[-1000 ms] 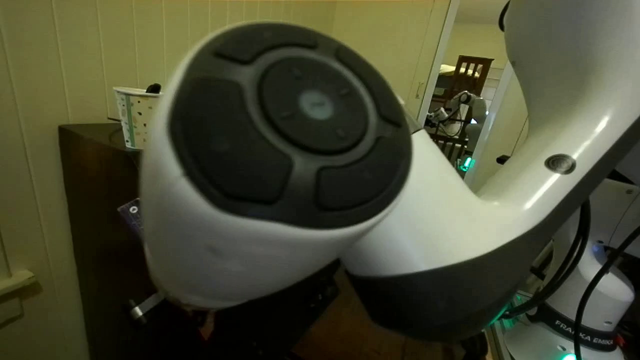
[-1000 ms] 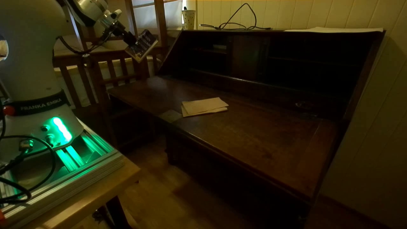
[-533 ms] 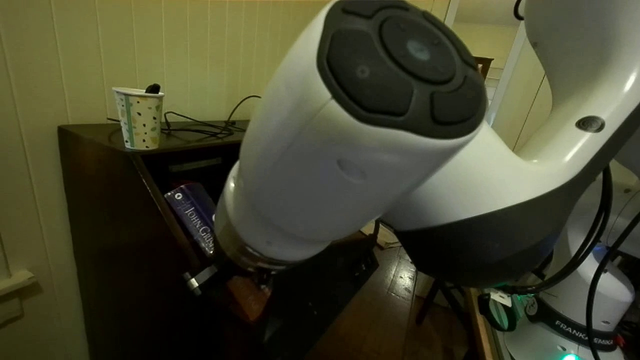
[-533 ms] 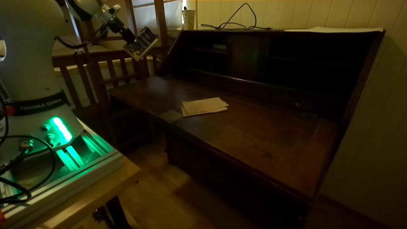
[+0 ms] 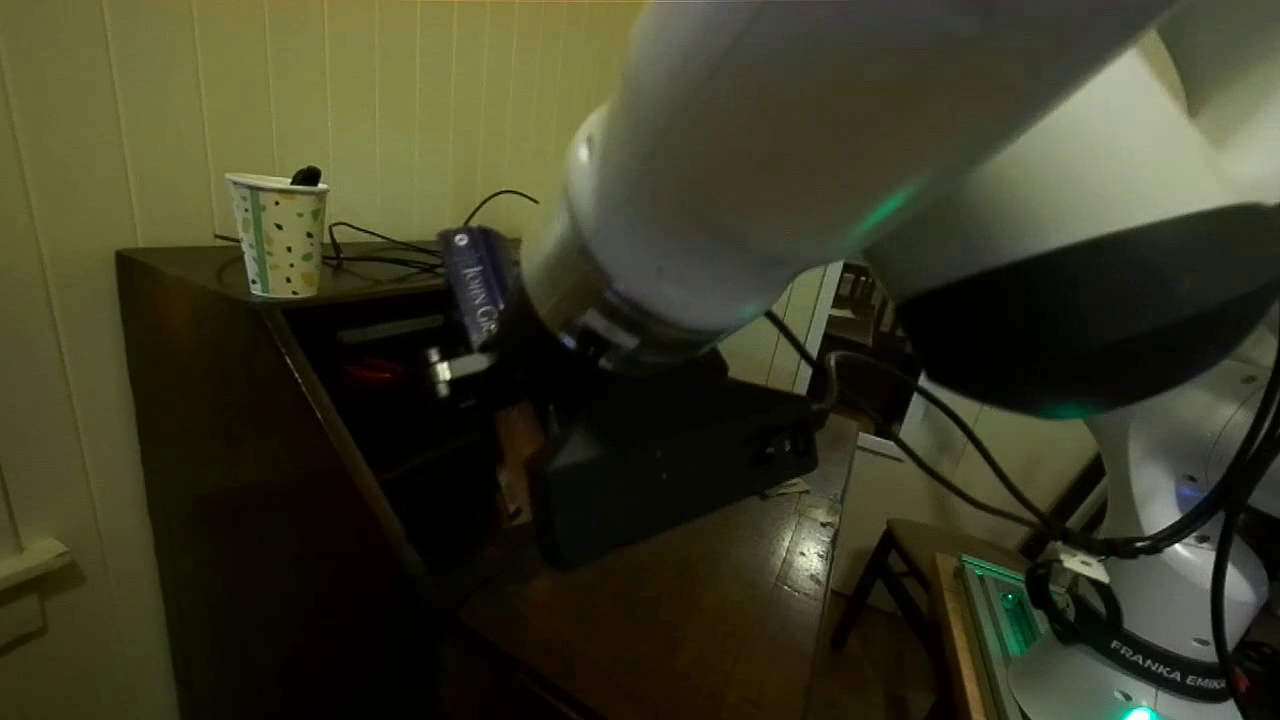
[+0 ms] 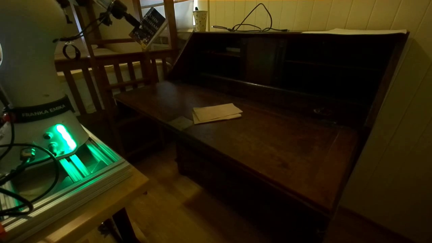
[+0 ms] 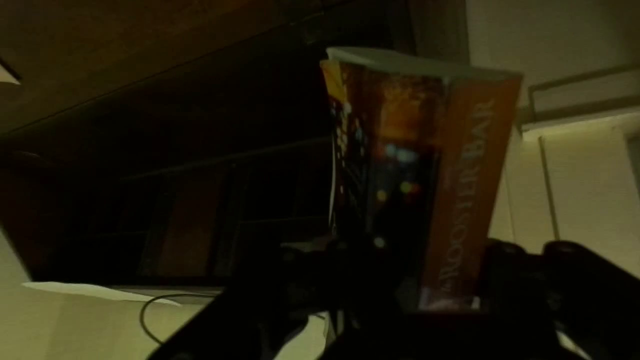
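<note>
Wrist view: gripper (image 7: 420, 255) clasps book (image 7: 465, 185); free air past its far edge, desk (image 7: 100, 50) behind.

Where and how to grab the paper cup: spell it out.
After freeing the book from the jaws, I'd pinch the cup by its sidewall, below the rim. Come level from the front of the desk: the cup stands upright near that edge, and a black object pokes above its rim, crowding the top.
</note>
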Available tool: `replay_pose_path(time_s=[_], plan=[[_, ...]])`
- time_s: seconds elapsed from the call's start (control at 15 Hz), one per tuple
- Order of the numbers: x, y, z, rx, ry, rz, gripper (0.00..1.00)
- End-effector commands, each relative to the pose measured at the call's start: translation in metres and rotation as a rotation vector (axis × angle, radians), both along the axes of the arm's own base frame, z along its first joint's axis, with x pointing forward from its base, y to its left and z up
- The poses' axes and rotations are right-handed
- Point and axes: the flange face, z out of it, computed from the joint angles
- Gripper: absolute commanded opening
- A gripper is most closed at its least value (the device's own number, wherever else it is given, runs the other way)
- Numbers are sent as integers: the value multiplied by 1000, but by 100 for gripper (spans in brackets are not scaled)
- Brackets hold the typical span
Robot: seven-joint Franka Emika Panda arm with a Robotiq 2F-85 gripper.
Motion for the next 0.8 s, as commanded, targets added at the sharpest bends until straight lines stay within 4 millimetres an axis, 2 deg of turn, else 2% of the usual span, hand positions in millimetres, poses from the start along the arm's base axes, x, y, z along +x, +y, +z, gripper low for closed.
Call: replay_pose_path(time_s=[0.0, 0.13, 0.2, 0.27, 0.4, 0.47, 0.6, 0.73], plan=[[-40, -53, 36, 58, -137, -140, 10], [-47, -91, 49, 98, -164, -251, 10], [-45, -99, 52, 117, -170, -305, 10], [-30, -70, 43, 80, -133, -225, 35], [-33, -94, 51, 93, -155, -276, 35], [-32, -91, 43, 106, -144, -253, 10], [-33, -100, 54, 164, -200, -171, 10], [-34, -120, 62, 134, -266, -71, 10]])
